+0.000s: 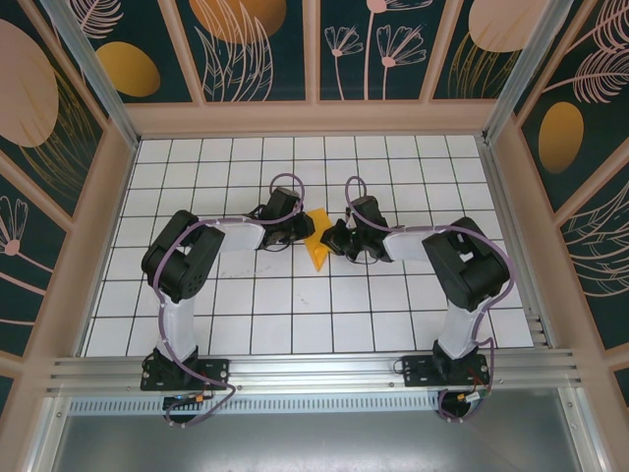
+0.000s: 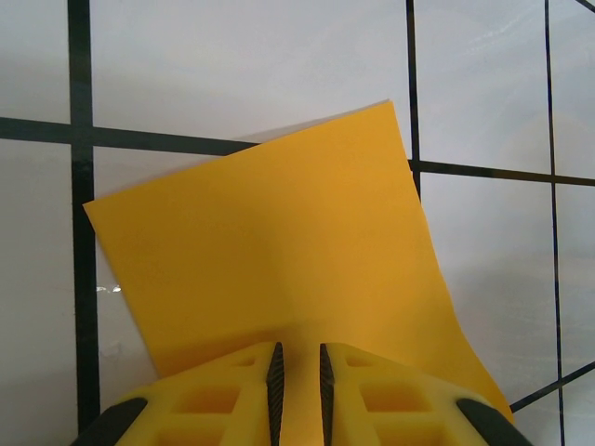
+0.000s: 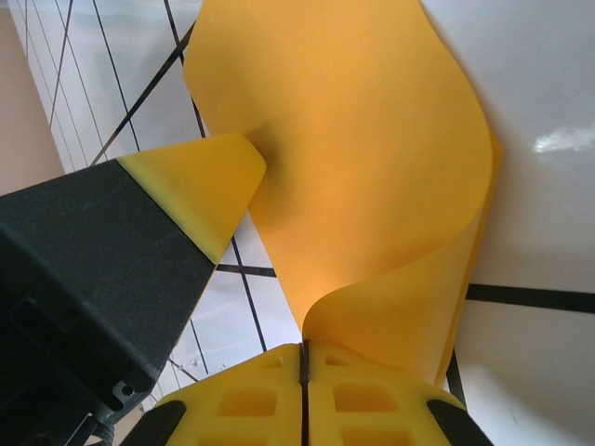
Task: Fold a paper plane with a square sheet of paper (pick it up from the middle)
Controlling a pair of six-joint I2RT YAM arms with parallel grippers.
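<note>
The square sheet of paper (image 1: 316,243) is orange-yellow and sits mid-table between both grippers, partly folded. My right gripper (image 3: 304,353) is shut on one edge of the sheet (image 3: 372,167), which curls up and over from the pinch. My left gripper (image 2: 297,358) rests low over the sheet (image 2: 270,242) with its jaws a narrow gap apart, and orange paper shows through the gap. In the right wrist view a yellow fingertip of the left gripper (image 3: 200,190) touches the sheet's surface. From above, the left gripper (image 1: 298,232) and right gripper (image 1: 334,239) face each other across the paper.
The white gridded tabletop (image 1: 295,305) spreads around the arms. Wooden-framed painted walls (image 1: 314,59) close in the back and both sides. An aluminium rail (image 1: 314,369) carries both arm bases along the near edge.
</note>
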